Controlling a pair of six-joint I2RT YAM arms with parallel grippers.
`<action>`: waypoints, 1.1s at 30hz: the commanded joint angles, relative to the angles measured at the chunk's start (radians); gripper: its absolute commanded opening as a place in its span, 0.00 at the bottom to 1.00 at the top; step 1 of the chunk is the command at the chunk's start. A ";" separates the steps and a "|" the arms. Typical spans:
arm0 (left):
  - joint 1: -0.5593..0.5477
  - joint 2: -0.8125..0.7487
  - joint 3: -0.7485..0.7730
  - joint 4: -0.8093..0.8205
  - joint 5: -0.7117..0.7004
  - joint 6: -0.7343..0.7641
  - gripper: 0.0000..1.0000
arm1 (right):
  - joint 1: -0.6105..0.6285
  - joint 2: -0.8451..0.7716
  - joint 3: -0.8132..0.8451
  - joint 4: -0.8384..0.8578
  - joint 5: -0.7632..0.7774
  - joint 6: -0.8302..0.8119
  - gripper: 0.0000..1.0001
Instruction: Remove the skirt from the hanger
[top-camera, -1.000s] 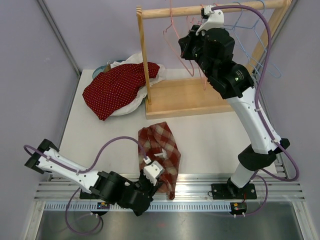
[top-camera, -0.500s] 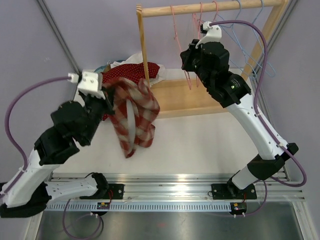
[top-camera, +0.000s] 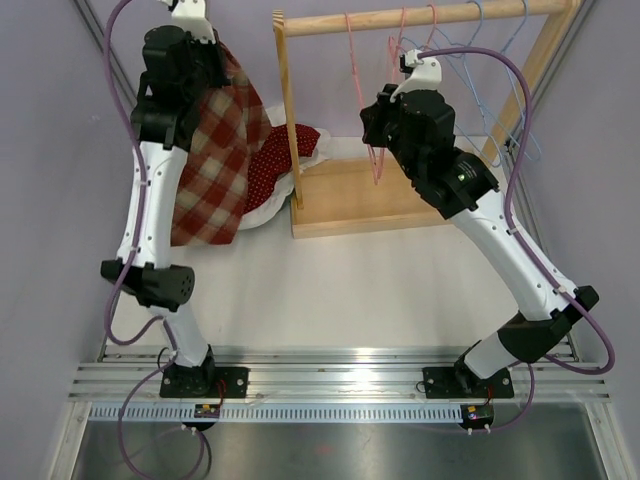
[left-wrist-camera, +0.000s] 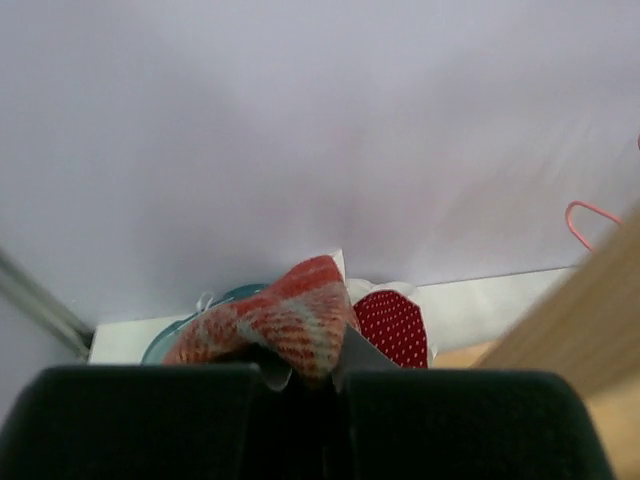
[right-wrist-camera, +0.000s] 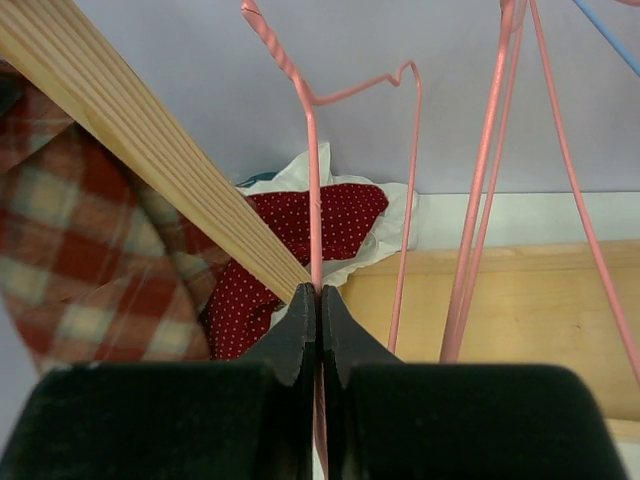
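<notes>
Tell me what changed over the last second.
The left gripper, shut on the plaid skirt, swung from the near edge of the table up to the far left, lifting it clear. The right gripper stayed shut on the pink hanger; the red dotted garment didn't move.

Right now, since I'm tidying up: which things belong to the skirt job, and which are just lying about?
Job: plaid skirt, in the left pincer; pink hanger, clamped by the right pincer.
Lying about: red dotted garment; white cloth; wooden rack; blue hanger.
</notes>
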 joint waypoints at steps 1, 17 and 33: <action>0.039 0.090 0.166 0.044 0.181 -0.082 0.00 | -0.004 -0.048 -0.036 0.007 -0.001 0.011 0.00; 0.105 0.212 -0.296 0.189 0.097 -0.209 0.99 | -0.004 -0.115 -0.194 0.053 -0.008 0.049 0.00; 0.079 -0.679 -0.827 0.175 0.142 -0.204 0.99 | -0.004 -0.345 -0.249 0.044 -0.102 0.012 0.99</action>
